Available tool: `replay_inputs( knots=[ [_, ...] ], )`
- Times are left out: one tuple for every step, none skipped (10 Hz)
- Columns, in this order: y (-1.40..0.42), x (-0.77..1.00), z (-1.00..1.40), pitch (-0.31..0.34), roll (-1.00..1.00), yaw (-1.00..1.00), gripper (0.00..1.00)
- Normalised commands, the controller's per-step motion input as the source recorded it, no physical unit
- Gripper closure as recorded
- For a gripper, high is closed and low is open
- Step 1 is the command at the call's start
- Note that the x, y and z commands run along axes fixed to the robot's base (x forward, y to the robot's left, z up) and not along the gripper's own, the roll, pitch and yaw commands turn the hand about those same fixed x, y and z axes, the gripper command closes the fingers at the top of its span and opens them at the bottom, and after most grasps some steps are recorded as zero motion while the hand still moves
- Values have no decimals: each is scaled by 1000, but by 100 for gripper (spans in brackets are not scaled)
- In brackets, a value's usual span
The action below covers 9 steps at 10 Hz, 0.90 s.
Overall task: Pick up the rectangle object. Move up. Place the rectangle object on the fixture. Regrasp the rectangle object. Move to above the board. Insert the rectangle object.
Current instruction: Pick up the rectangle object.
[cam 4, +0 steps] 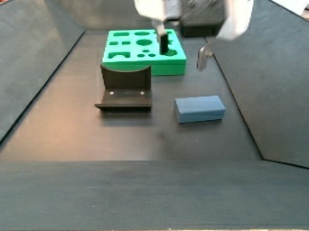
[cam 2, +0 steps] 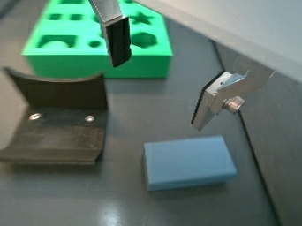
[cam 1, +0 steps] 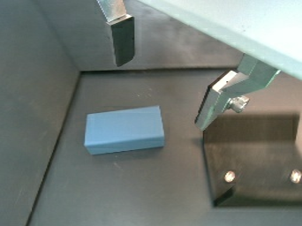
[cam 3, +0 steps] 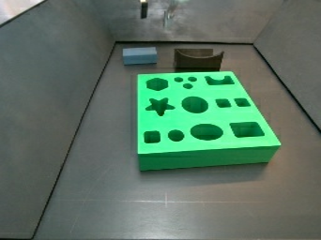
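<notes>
Hanging up over the floor, the gripper (cam 4: 183, 52) has its two flat silver fingers (cam 2: 117, 40) spread wide apart with nothing between them, dark pads facing each other across an empty gap. It sits well above the pieces, touching none of them.

The rectangle object (cam 2: 188, 164) is a plain little blue-grey block, matte and smooth with crisp edges, lying flat on the dark grey floor. In both wrist views it's sitting below the open fingers, a bit off to the side of them rather than between them. Just beside it, but apart from it, is the fixture (cam 2: 56, 119), a blocky near-black holder with a curved back wall and two shiny screw heads in its base plate.

The board (cam 3: 200, 119) is a chunky bright green slab full of cut-outs: star, circles, squares, hexagon. A side view lays out the whole hole pattern, with the block (cam 3: 139, 55) and fixture (cam 3: 196, 58) side by side past its far edge, though there only the gripper's fingertips peek in. A wrist view (cam 1: 124, 130) shows the block close up but no board at all.
</notes>
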Motion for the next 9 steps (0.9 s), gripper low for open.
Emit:
replay_inputs(
  knots=[
    [0, -49, -477, 30, 44, -1000, 0],
    [0, -46, -469, 23, 36, -1000, 0],
    [0, -46, -469, 21, 36, -1000, 0],
    [0, -51, -471, 21, 27, -1000, 0],
    [60, -94, -489, 41, 47, -880, 0],
    [254, -26, -483, 77, 83, -663, 0],
    [366, 0, -414, 91, 97, -491, 0],
    [251, 0, -291, 54, 39, -409, 0],
    [240, -31, -277, 49, 46, -463, 0]
  ],
)
